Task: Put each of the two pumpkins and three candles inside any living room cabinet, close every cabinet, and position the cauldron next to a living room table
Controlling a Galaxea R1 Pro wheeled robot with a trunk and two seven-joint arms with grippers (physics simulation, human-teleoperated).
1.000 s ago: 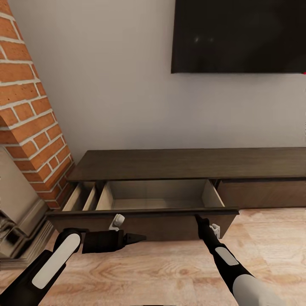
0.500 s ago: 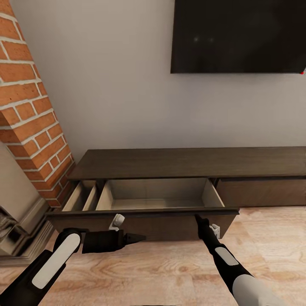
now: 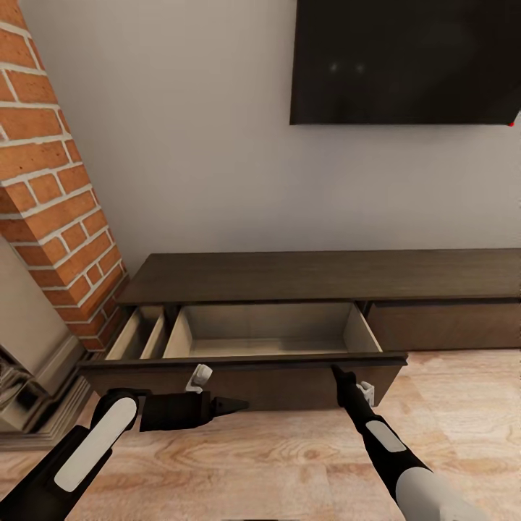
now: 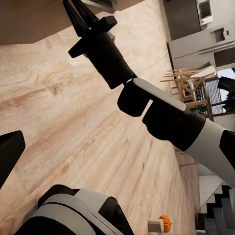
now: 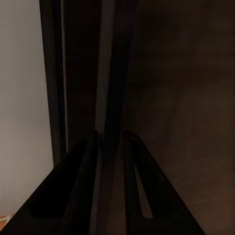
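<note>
Right gripper (image 3: 336,370) apparently pinches the open cabinet (image 3: 318,278) drawer front (image 3: 246,359).

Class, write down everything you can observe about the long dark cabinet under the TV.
The cabinet is a long, low unit of dark brown wood standing on the pale plank floor against the grey wall, its left end beside the brick chimney. One handle-less drawer is pulled out, showing a pale interior with nothing visible inside. The right gripper is at the top edge of the drawer front, its fingers straddling it.
</note>
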